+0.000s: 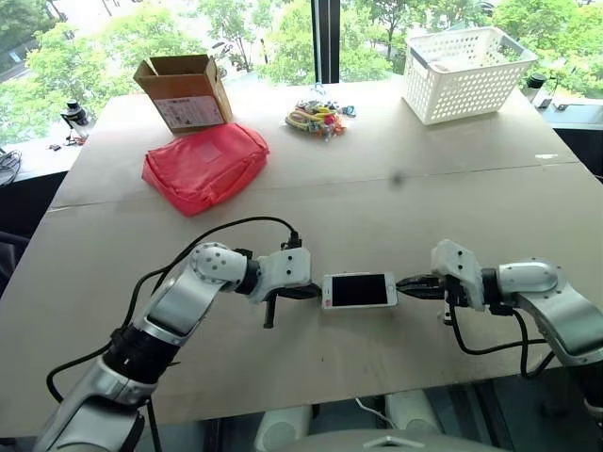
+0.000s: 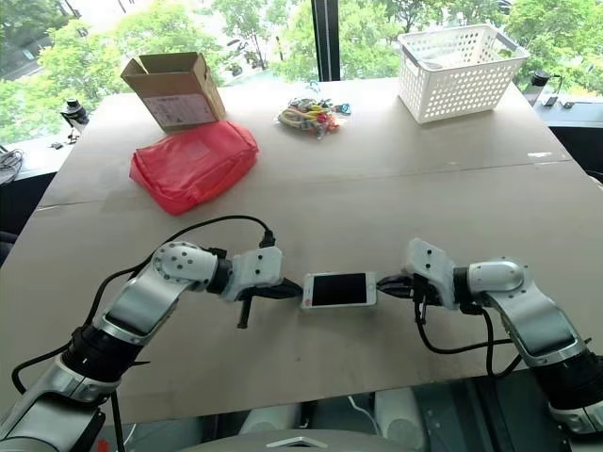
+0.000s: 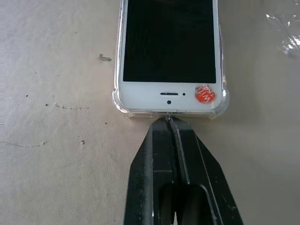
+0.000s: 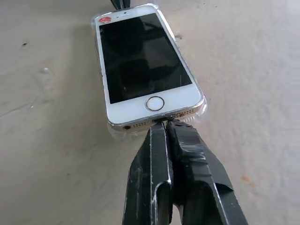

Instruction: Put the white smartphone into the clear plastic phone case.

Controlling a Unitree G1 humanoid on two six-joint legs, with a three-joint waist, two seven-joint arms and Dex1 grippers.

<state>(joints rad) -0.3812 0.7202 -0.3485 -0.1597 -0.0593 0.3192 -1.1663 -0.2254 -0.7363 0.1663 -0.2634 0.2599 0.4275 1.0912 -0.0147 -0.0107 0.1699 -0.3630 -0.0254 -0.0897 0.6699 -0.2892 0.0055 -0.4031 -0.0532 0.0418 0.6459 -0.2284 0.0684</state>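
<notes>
Table edge: the white smartphone (image 1: 359, 290) lies flat, screen up, on the brown table (image 1: 377, 188), near the side closest to the robot, with a strip of bare board between it and that edge.
Phone and case: the phone sits inside the clear plastic phone case (image 3: 123, 106); the case's glinting rim wraps both short ends, and a small red sticker (image 3: 204, 93) marks the speaker end.
Left gripper: the left gripper (image 3: 168, 121) is clenched, its two black fingers pressed together, the tips at the case rim at the speaker end; whether they pinch the rim or only press on it I cannot tell.
Right gripper: the right gripper (image 4: 164, 123) is likewise clamped tight, its tips at the home-button end, right at the phone's bottom edge.
Open room: bare tabletop lies all around the phone, widest across the middle of the table.
Far side: a red pouch (image 1: 204, 165) lies well apart to the left, with a heap of small colourful items (image 1: 318, 117) beyond the middle.
Containers: an open cardboard box (image 1: 184, 90) stands behind the pouch, its contents not visible; a white slatted basket (image 1: 466, 71) stands at the far right corner, its contents unclear.
</notes>
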